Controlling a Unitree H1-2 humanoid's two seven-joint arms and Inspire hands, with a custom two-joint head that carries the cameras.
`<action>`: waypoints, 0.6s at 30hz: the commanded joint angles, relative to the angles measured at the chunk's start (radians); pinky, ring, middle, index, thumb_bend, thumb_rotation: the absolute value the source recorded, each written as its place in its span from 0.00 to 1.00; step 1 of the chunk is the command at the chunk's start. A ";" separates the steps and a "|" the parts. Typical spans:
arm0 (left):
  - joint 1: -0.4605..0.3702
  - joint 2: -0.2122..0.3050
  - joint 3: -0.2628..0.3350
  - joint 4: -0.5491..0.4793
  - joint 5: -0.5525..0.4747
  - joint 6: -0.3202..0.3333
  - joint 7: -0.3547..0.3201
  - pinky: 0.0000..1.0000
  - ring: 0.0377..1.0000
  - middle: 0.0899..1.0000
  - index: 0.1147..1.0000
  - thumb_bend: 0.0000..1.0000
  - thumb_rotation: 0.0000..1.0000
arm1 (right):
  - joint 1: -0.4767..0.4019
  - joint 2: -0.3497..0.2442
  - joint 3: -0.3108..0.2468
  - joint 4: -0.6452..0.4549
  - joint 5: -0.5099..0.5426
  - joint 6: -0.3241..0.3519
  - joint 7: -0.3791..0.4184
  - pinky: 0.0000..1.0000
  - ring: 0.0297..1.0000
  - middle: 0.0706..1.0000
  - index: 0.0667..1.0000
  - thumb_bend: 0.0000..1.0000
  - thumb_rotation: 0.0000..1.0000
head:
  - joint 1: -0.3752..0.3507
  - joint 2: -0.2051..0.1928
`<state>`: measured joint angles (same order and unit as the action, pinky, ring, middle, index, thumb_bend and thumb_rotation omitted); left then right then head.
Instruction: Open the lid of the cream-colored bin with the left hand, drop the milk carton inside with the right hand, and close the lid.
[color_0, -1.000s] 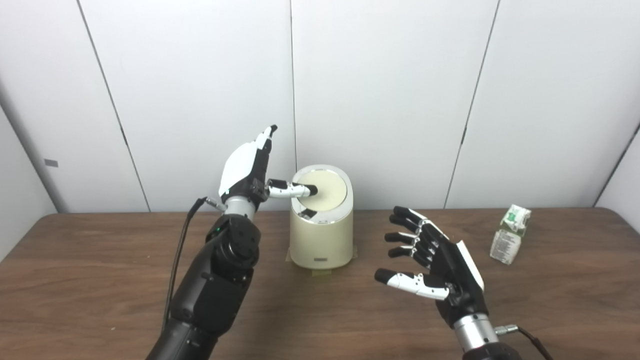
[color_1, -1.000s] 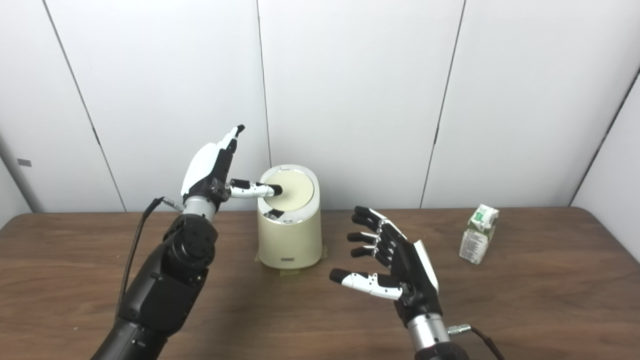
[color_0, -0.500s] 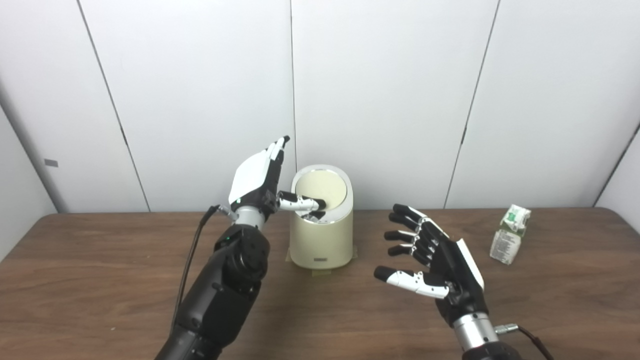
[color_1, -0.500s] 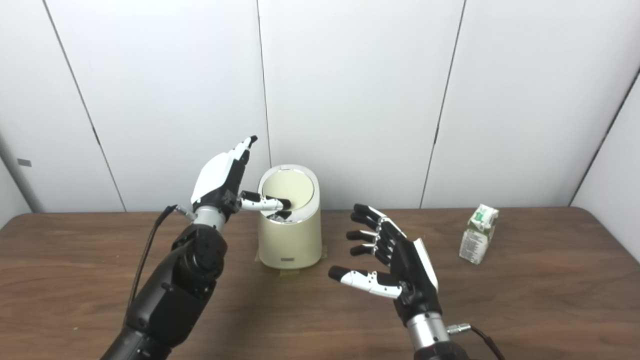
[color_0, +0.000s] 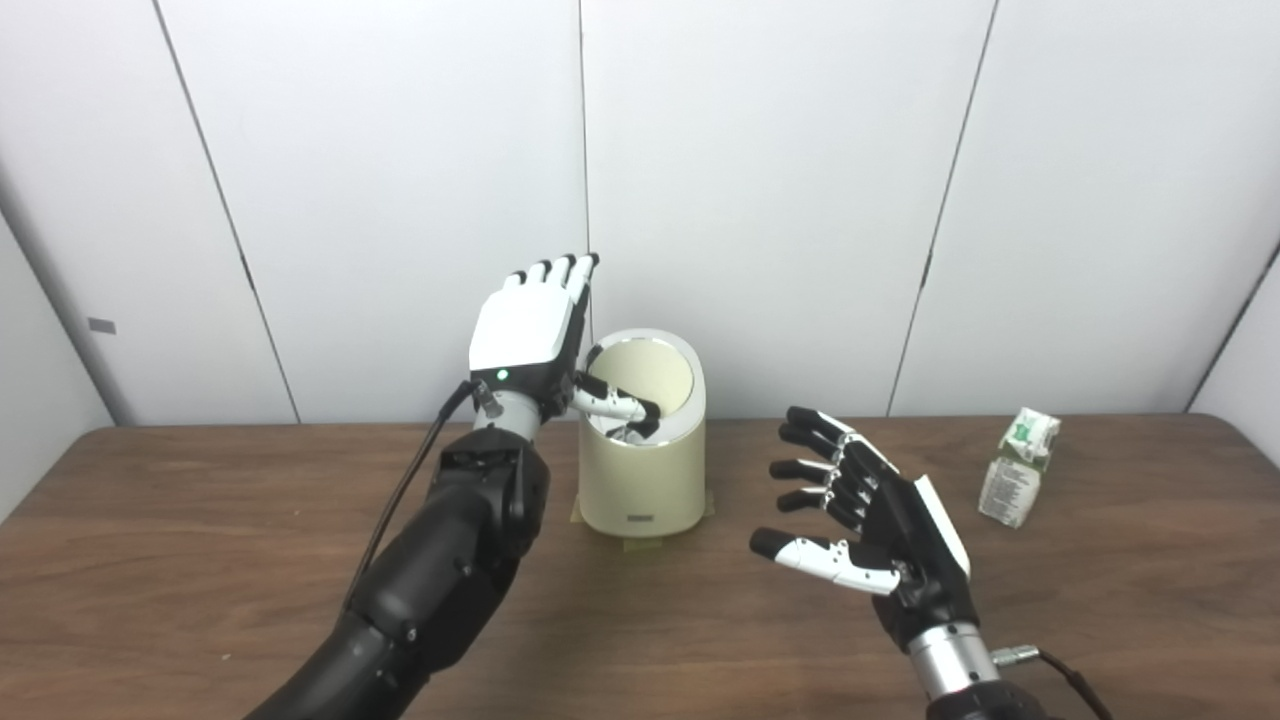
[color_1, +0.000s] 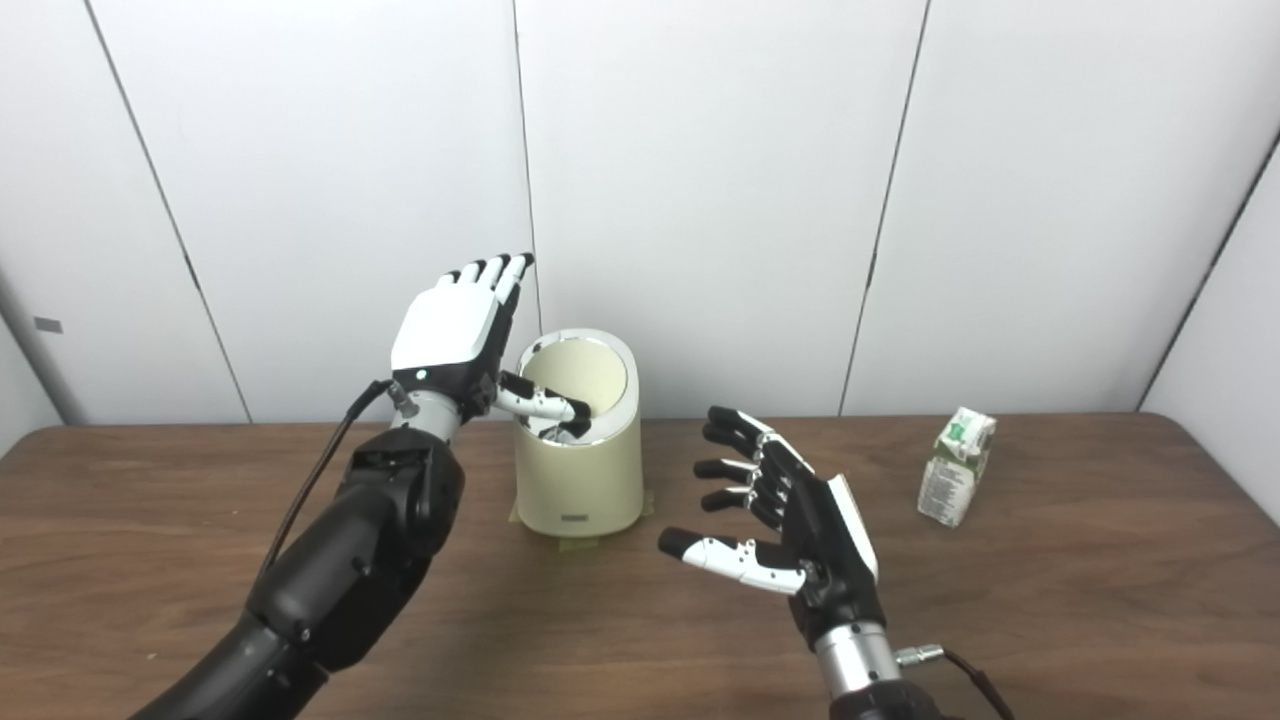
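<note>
Left eye view: our right hand (color_0: 880, 540), fingers spread and empty, has the carton (color_0: 1020, 468) upright to its right, nearer than our left hand (color_0: 530, 335), whose thumb presses the lid (color_0: 645, 375).

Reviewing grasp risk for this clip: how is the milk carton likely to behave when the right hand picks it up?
The milk carton looks dented and leans slightly, so it is probably empty, light and easily crushed. Standing tall on a narrow base, it may tip if nudged. The right hand, open, is still well short of it.
</note>
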<state>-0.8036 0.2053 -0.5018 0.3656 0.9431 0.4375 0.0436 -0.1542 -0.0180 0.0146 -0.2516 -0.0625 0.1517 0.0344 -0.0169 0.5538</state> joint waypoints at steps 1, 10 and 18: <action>-0.010 0.029 -0.008 0.021 0.050 0.027 -0.023 1.00 1.00 1.00 1.00 1.00 0.03 | -0.035 0.001 -0.003 -0.030 0.014 -0.021 -0.001 0.57 0.69 0.80 0.78 0.79 0.20 | 0.000 0.001; 0.003 0.032 0.008 0.027 0.109 0.031 -0.088 1.00 1.00 1.00 1.00 1.00 0.08 | -0.031 -0.006 -0.003 -0.029 0.022 -0.026 0.002 0.57 0.70 0.79 0.78 0.79 0.21 | 0.007 0.001; -0.010 0.027 0.001 0.075 0.129 0.030 -0.095 1.00 1.00 1.00 1.00 1.00 0.12 | -0.027 -0.014 -0.001 -0.026 0.029 -0.033 0.009 0.57 0.69 0.79 0.79 0.77 0.20 | 0.016 -0.002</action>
<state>-0.8042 0.2074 -0.4940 0.3982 1.0372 0.4534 -0.0197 -0.1531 -0.0280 0.0146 -0.2513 -0.0476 0.1511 0.0379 -0.0015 0.5507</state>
